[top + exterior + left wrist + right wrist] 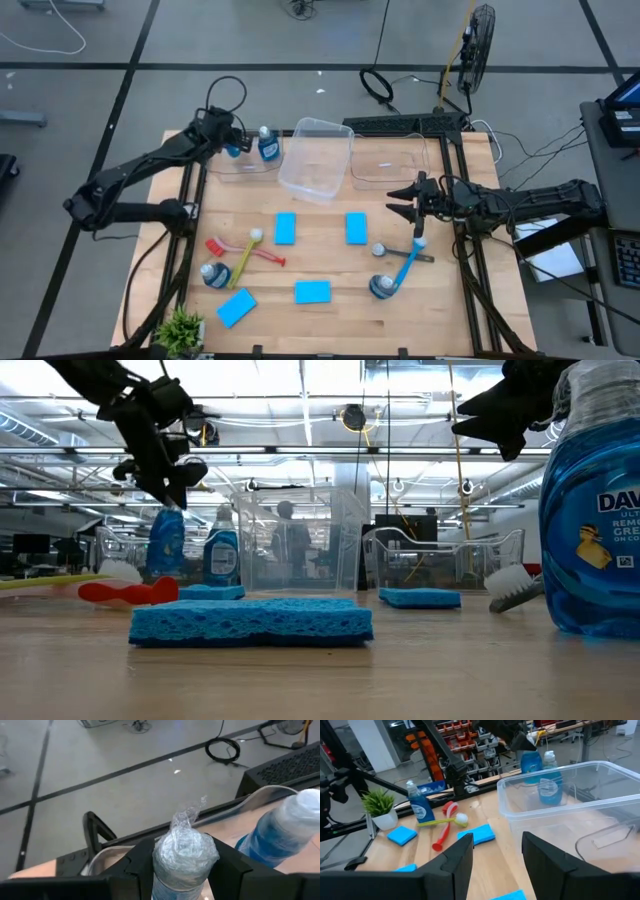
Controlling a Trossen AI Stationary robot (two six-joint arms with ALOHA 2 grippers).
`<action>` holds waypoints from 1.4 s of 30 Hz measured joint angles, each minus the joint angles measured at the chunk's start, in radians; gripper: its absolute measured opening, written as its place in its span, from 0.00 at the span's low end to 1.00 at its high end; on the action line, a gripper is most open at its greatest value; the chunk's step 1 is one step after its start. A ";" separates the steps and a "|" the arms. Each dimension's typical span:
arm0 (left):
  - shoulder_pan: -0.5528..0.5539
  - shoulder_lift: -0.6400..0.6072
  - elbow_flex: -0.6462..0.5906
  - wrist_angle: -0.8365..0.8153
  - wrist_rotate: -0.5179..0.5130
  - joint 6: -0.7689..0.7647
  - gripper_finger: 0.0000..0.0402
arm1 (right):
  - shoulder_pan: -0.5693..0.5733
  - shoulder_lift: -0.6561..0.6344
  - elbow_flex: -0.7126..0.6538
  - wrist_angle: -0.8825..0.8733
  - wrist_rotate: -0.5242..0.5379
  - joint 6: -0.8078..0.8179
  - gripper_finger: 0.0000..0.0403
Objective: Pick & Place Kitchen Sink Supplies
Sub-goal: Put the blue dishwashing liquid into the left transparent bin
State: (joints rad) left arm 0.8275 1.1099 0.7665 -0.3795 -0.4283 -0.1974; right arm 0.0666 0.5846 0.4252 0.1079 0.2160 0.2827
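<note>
My left gripper (232,143) is at the far left, over a clear bin (245,168), shut on a small blue soap bottle (165,542). A second soap bottle (268,145) stands upright in that bin beside it. My right gripper (400,200) hovers open above the table's right part with nothing between its fingers (465,860). On the table lie several blue sponges (285,228), a red brush (262,254), a yellow-green brush (244,266), a blue brush (405,265) and two more bottles (214,274) (381,286). My left gripper pinches the bottle's capped top (185,851), which is wrapped in clear film, between its two fingers (142,857). The fingers slant down at it from the table's left. The bottle hangs upright below them inside the bin; whether its base touches the bin floor I cannot tell.
A tilted clear bin (318,155) stands at the far middle and another clear bin (390,160) at the far right. A small green potted plant (180,325) sits at the near left corner. Bare wood lies between the sponges in the middle.
</note>
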 joint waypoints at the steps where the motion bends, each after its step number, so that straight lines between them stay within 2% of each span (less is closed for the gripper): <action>1: 0.012 0.000 -0.007 0.009 0.010 0.011 0.36 | -0.001 0.000 0.000 0.000 0.000 -0.004 0.38; 10: 0.055 0.002 -0.013 0.169 0.131 0.062 0.36 | -0.001 0.000 0.000 0.000 0.025 0.006 0.38; 22: 0.054 0.003 -0.012 0.169 0.209 0.069 0.36 | -0.001 0.000 0.000 0.000 0.026 0.016 0.38; 34: 0.011 0.062 -0.063 0.286 0.203 0.069 0.36 | -0.001 0.000 0.000 0.001 0.025 0.020 0.38; 42: 0.008 0.135 -0.063 0.292 0.218 0.059 0.36 | -0.001 0.000 0.000 0.009 0.024 0.020 0.38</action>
State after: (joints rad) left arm 0.8350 1.2445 0.7036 -0.0871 -0.2104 -0.1385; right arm 0.0654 0.5842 0.4252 0.1172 0.2398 0.3027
